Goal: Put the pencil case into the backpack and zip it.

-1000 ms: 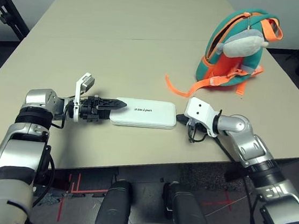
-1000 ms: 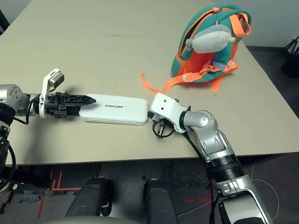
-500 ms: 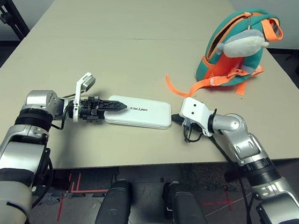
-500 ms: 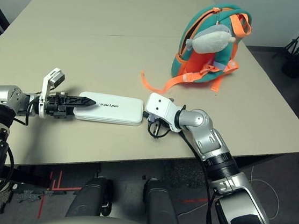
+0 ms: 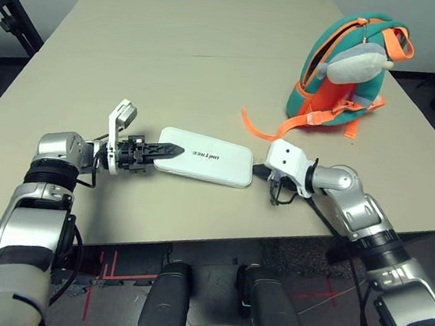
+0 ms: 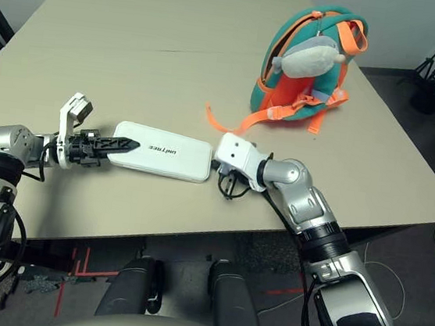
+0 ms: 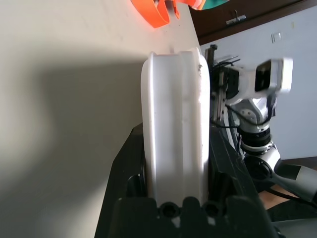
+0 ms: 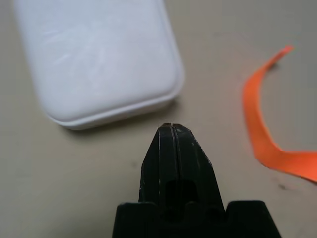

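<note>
The white pencil case (image 5: pixel 206 157) lies flat near the table's front edge, dark lettering on its face. My left gripper (image 5: pixel 161 153) is shut on its left end. In the left wrist view the pencil case (image 7: pixel 173 124) sits clamped between the black fingers (image 7: pixel 126 173). My right gripper (image 8: pixel 171 128) is shut and holds nothing. Its tip stands just off the right end of the pencil case (image 8: pixel 99 54), with a small gap. The teal and orange backpack (image 5: pixel 342 67) stands upright at the back right, apart from both grippers.
A grey-white plush fish charm (image 5: pixel 358 63) hangs on the backpack's front. A loose orange strap (image 5: pixel 261 129) trails over the table from the backpack toward my right gripper. The table's front edge (image 5: pixel 217 238) runs close below both arms.
My left gripper has closed on the case's left end. The case slid left, and its left end swung slightly toward the table's far side. My right gripper now stands a little off the right end.
</note>
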Robot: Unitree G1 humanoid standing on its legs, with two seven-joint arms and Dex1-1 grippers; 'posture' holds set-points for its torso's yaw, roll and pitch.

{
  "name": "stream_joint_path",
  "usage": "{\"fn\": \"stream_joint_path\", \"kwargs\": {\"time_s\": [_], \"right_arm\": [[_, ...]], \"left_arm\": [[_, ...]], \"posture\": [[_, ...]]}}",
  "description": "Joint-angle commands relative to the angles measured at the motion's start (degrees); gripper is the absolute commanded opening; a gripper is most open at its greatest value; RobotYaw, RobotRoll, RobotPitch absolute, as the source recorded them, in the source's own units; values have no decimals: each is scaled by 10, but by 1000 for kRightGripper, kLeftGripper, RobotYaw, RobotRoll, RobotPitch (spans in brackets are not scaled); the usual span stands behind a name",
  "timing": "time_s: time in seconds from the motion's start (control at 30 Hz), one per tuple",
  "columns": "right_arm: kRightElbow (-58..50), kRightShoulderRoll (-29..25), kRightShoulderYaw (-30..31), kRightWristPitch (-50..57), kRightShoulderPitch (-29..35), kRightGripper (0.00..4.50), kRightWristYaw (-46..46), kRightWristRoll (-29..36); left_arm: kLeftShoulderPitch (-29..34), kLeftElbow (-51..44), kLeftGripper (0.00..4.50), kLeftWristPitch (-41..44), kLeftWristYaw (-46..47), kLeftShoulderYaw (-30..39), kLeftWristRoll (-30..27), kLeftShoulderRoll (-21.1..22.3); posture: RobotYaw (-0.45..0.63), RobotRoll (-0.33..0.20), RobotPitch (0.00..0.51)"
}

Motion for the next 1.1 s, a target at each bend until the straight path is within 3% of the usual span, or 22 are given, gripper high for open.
{"fn": "stream_joint_path", "kwargs": {"time_s": [0.03,0.33,0.37,0.63,1.1], "right_arm": [[22,-25,-86,36,-7,882,-21,54],[40,-93,-222,91,0,4295,-55,129],[47,-102,-233,93,-6,4500,-60,134],[172,-112,-219,26,-74,4500,-108,96],[453,-81,-250,-74,-235,4500,-148,115]], "left_arm": [[-1,-24,1364,-32,41,43,-6,9],[18,-136,1364,-20,112,139,-62,-4],[24,-149,1364,-15,118,145,-68,-3],[67,-204,1363,-11,147,163,-95,-9],[111,-247,1363,-8,190,198,-134,-13]], "posture": [[-92,0,102],[-95,0,87],[-96,0,84],[-71,0,71],[-32,0,67]]}}
